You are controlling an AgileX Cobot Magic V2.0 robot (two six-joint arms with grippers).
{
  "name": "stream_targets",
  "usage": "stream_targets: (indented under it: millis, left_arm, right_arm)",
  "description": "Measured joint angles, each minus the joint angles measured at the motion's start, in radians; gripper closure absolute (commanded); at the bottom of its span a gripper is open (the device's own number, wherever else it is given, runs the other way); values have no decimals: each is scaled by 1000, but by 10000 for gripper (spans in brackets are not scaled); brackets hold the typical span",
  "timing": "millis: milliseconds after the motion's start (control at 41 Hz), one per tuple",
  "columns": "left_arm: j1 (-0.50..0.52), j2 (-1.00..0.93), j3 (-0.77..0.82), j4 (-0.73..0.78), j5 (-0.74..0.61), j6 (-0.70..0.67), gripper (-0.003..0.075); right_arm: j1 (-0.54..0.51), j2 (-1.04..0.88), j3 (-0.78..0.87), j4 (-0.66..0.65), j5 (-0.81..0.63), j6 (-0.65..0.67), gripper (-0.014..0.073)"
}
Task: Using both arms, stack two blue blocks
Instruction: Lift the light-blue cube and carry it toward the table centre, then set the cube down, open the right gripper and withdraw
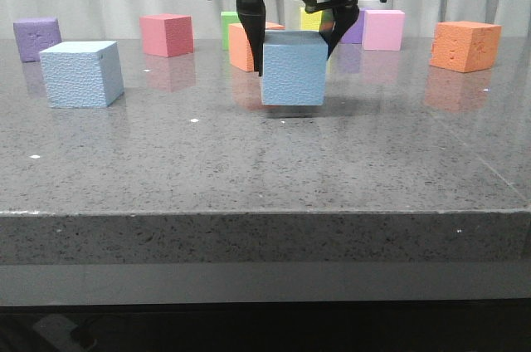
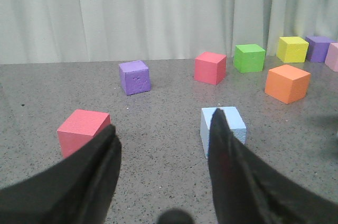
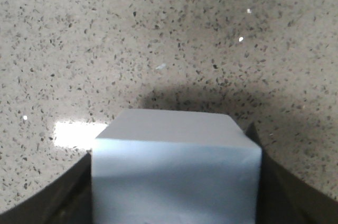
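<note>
A light blue block is gripped between the two dark fingers of the right gripper, one finger pressed against each side face. It is held just clear of the grey speckled table, with a dark shadow on the surface directly beneath it. In the right wrist view the same held block fills the space between the fingers, and the shadow is spread on the stone below it.

The second blue block is resting on the table, well apart from the held block, on the robot's left of it. A purple cube is seen just behind this second block, and a pink cube stands farther back, between the two blue blocks. An orange cube is partly hidden behind the held block, with a green cube behind that. A yellow cube, a pale pink cube and a further orange cube are placed beyond the held block and to its right.

In the left wrist view, the left gripper is spread apart with nothing between its fingers. A blue block is seen on the table past it, partly covered by one finger, but not touched by it.
</note>
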Motion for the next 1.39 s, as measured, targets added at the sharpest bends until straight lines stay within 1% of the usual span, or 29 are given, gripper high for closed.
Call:
stream_targets:
  millis: [122,195,244,341,415,634,780,902,1000,1098,1244,1390]
  left_arm:
    - [0,0,0,0,0,0,355]
    - [0,0,0,0,0,0,355]
    - [0,0,0,0,0,0,355]
    - [0,0,0,0,0,0,355]
    - [0,0,0,0,0,0,355]
    - [0,0,0,0,0,0,355]
    - [0,0,0,0,0,0,355]
    - [0,0,0,0,0,0,355]
    - [0,0,0,0,0,0,355]
    - [0,0,0,0,0,0,355]
    - [0,0,0,0,0,0,355]
    - [0,0,0,0,0,0,355]
  right_arm:
    - [0,0,0,0,-2,2,205]
    - [0,0,0,0,-2,2,185]
    - [0,0,0,0,-2,2,153]
    - [0,0,0,0,4,2,39]
    - [0,0,0,0,11,2,-13]
    - [0,0,0,0,21,0,-14]
    - [0,-2,0,7,21,-48,-14]
    - [0,-42,0,53,26,-190,-14]
    - [0,-116,0,100,55,-336,-14]
    - [0,-200,18,116,67,-442,-14]
    - [-6,-366,163,122,53,-572,-14]
    - [-53,-547,393,192,-77,-655,-14]
